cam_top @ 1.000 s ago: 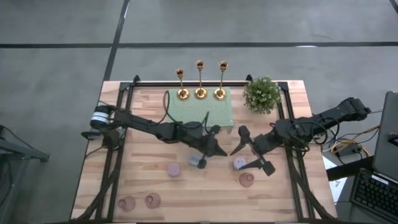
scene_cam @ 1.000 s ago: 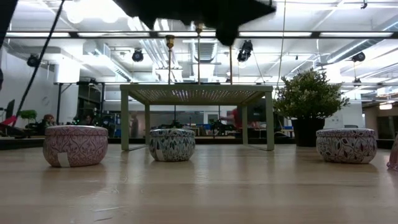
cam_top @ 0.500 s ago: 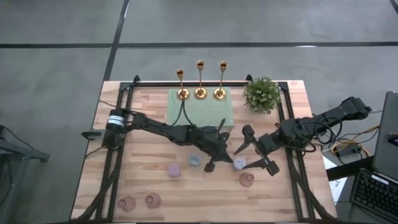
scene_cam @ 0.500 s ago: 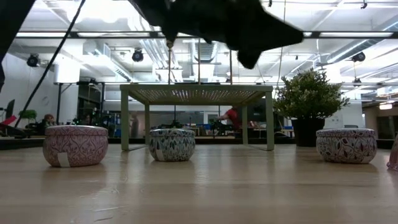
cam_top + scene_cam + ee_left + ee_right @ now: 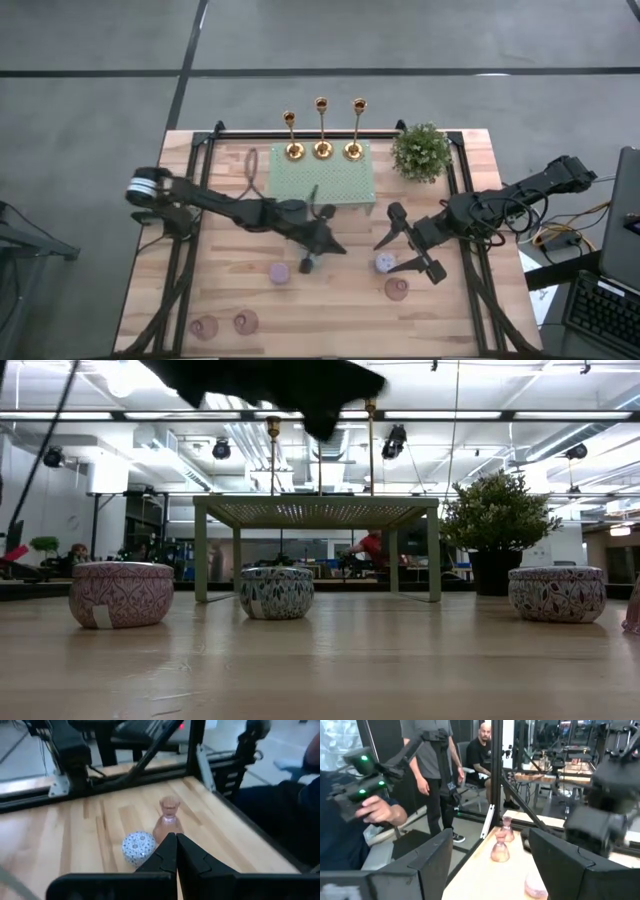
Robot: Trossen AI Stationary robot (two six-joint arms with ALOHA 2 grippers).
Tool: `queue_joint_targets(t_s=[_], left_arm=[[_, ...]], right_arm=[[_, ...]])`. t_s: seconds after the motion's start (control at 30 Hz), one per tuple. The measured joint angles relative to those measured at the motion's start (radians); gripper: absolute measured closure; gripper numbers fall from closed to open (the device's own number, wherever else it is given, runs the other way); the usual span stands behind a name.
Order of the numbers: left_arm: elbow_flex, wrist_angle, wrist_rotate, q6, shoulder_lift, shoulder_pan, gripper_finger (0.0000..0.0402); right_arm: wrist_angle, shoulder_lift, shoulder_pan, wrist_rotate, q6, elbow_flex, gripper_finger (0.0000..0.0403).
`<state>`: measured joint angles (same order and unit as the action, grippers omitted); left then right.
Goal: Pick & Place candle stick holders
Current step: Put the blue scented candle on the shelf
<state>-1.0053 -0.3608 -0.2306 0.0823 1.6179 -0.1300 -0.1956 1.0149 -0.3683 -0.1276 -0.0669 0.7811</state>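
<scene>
Three gold candlestick holders (image 5: pixel 322 130) stand at the back of the green perforated stand (image 5: pixel 325 178). Small round holders lie on the wood: a blue one (image 5: pixel 385 263), a second blue one (image 5: pixel 307 265), a lilac one (image 5: pixel 280 272) and pink glass ones (image 5: pixel 397 289). My right gripper (image 5: pixel 393 256) is open, its fingers either side of the blue holder in the high view. My left gripper (image 5: pixel 330 245) hangs shut and empty above the table's middle; in its wrist view the shut gripper (image 5: pixel 175 855) points at a blue holder (image 5: pixel 138 847) and a pink one (image 5: pixel 169 820).
A bushy potted plant (image 5: pixel 420 152) stands at the back right. Two pink holders (image 5: pixel 225 324) sit near the front left corner. Black frame rails (image 5: pixel 182 260) run along both table sides. People (image 5: pixel 432 775) stand beyond the table in the right wrist view.
My left arm reached right over the middle, then pulled back left; its gripper stayed shut. The right gripper stayed open and hardly moved.
</scene>
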Motion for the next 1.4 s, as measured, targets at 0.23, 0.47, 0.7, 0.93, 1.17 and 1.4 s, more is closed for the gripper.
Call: queue_joint_targets(t_s=[0.23, 0.47, 0.7, 0.93, 1.17, 1.4], left_arm=[[0.177, -0.054, 0.072, -0.013, -0.196, -0.025, 0.0399], [0.315, -0.055, 0.103, -0.014, -0.4, -0.032, 0.0398], [0.466, -0.061, 0.163, -0.032, -0.64, -0.032, 0.0396], [0.596, -0.059, 0.218, -0.054, -0.827, -0.032, 0.0397], [0.67, -0.06, 0.23, -0.085, -0.917, -0.032, 0.0397], [0.672, -0.049, 0.259, -0.103, -0.914, -0.031, 0.0394]], right_arm=[[-0.002, 0.002, 0.0, 0.023, 0.008, 0.0, 0.0149], [-0.002, 0.002, 0.0, 0.025, 0.008, 0.0, 0.0149], [0.004, 0.002, 0.0, 0.026, 0.008, 0.0, 0.0156], [0.004, 0.003, 0.0, 0.026, 0.008, 0.0, 0.0152], [0.004, 0.003, 0.0, 0.026, 0.009, -0.001, 0.0156], [0.003, 0.003, 0.0, 0.026, 0.019, -0.002, 0.016]])
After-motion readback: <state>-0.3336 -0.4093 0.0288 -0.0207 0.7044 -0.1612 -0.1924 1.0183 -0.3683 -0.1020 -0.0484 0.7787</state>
